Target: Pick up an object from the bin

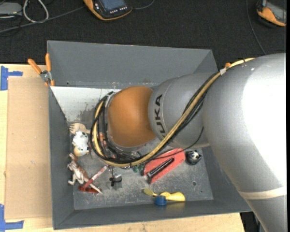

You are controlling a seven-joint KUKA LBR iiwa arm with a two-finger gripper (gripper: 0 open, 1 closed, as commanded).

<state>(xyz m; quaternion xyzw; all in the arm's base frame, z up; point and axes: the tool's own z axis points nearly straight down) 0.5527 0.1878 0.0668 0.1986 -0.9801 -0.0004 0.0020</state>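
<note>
My gripper pokes out as a small dark part under the arm's orange cover, low over the bin floor at the front left. Just to its left lies a thin red and white thing. Further left a small brown and white figure lies on the floor. To the gripper's right lies a red-handled tool with black inner grips, slanting up to the right and partly under the arm.
A white and tan plush toy sits against the bin's left wall. A yellow and blue toy lies near the front wall, and a small black ball by the tool's far end. The arm covers the bin's middle and right.
</note>
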